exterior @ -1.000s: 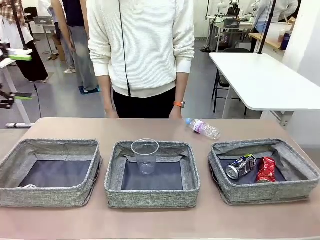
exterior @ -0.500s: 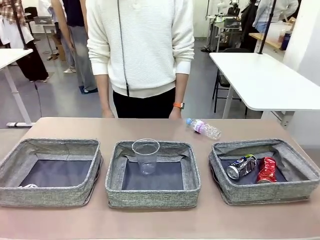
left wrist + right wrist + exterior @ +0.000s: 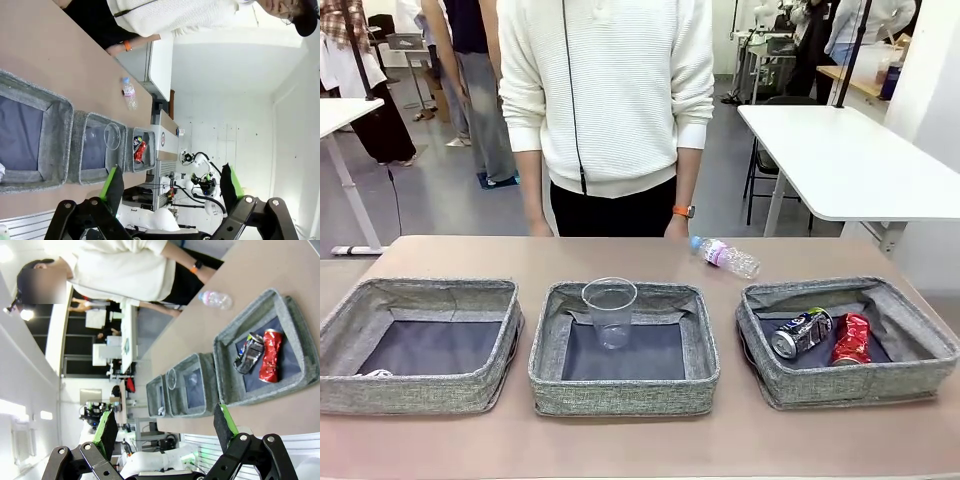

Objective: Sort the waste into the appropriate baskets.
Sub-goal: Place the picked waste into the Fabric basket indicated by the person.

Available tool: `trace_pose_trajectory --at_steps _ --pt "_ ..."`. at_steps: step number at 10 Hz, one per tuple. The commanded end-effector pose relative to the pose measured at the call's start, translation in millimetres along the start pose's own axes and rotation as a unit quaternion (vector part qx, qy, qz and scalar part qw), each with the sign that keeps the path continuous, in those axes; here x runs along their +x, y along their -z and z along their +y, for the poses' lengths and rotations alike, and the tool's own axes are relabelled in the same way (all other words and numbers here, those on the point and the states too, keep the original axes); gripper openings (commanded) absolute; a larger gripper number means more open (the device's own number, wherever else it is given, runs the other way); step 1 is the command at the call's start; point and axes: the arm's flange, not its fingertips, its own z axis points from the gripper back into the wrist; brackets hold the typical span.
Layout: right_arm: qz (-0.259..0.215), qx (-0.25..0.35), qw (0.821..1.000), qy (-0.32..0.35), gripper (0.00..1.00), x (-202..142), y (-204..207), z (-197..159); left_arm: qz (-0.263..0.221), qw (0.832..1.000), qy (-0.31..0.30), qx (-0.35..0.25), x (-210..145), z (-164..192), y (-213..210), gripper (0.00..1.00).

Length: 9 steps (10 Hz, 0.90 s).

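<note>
Three grey baskets stand in a row: left (image 3: 420, 395), middle (image 3: 620, 395), right (image 3: 850, 385). A clear plastic cup (image 3: 610, 312) stands upright in the middle one. In the right one lie a dark blue-silver can (image 3: 802, 333) and a red can (image 3: 852, 339). A scrap of white paper (image 3: 378, 374) shows in the left basket's near corner. The bottle (image 3: 725, 256) lies on the table behind the baskets. My left gripper (image 3: 170, 185) and right gripper (image 3: 165, 427) both hang open and empty, high above the table and well back from the baskets.
A person in a white sweater (image 3: 610, 90) stands at the table's far edge, hands down by the edge. A white table (image 3: 850, 160) stands behind on the right. Bare tabletop (image 3: 640, 445) runs in front of the baskets.
A green-padded gripper at the front view's left edge a second ago has gone out of the picture. The person has shifted slightly. The waste has not moved.
</note>
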Motion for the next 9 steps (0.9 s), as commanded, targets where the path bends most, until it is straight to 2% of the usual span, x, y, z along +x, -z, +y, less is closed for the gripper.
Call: trace_pose_trajectory --at_steps 1,9 --pt "-0.002 0.006 1.0 -0.011 1.0 1.3 -1.4 0.2 -0.002 1.0 0.012 -0.009 -0.3 -2.3 -5.3 1.0" --pt "-0.002 0.006 1.0 -0.011 1.0 1.3 -1.4 0.2 -0.002 1.0 0.012 -0.009 -0.3 -2.3 -5.3 1.0"
